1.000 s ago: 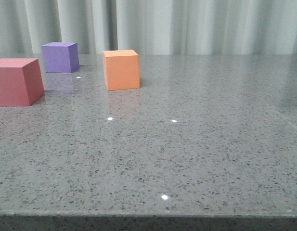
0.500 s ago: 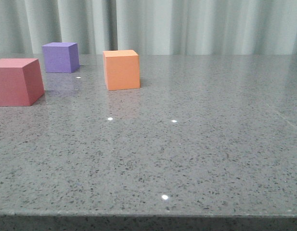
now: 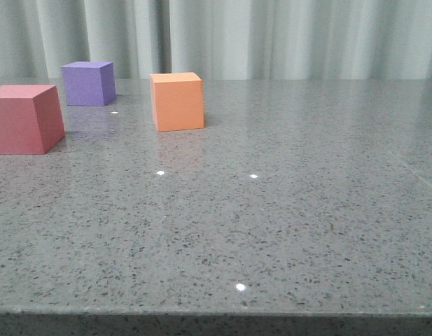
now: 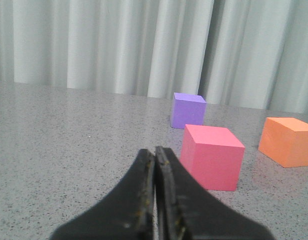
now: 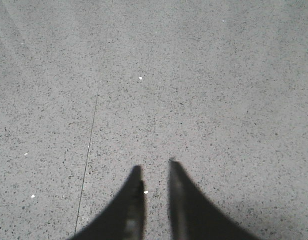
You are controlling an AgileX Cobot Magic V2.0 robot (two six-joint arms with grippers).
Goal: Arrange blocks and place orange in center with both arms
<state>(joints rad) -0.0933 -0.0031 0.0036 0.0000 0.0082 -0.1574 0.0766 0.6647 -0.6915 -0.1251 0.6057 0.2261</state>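
Note:
In the front view the red-pink cube [image 3: 23, 117] sits at the left edge, the purple cube [image 3: 87, 82] behind it, and the orange cube [image 3: 176, 101] to their right, all apart on the grey table. No arm shows in that view. In the left wrist view my left gripper [image 4: 154, 151] is shut and empty, low over the table, short of the red-pink cube [image 4: 211, 157]; the purple cube [image 4: 187, 110] and orange cube [image 4: 287, 141] lie beyond. In the right wrist view my right gripper [image 5: 154, 166] is slightly open and empty over bare table; no cube shows there.
The grey speckled table [image 3: 272, 210] ends at a front edge near the bottom of the front view. A pale curtain [image 3: 272, 35] hangs behind the table. A thin seam line [image 5: 91, 145] runs across the tabletop near the right gripper.

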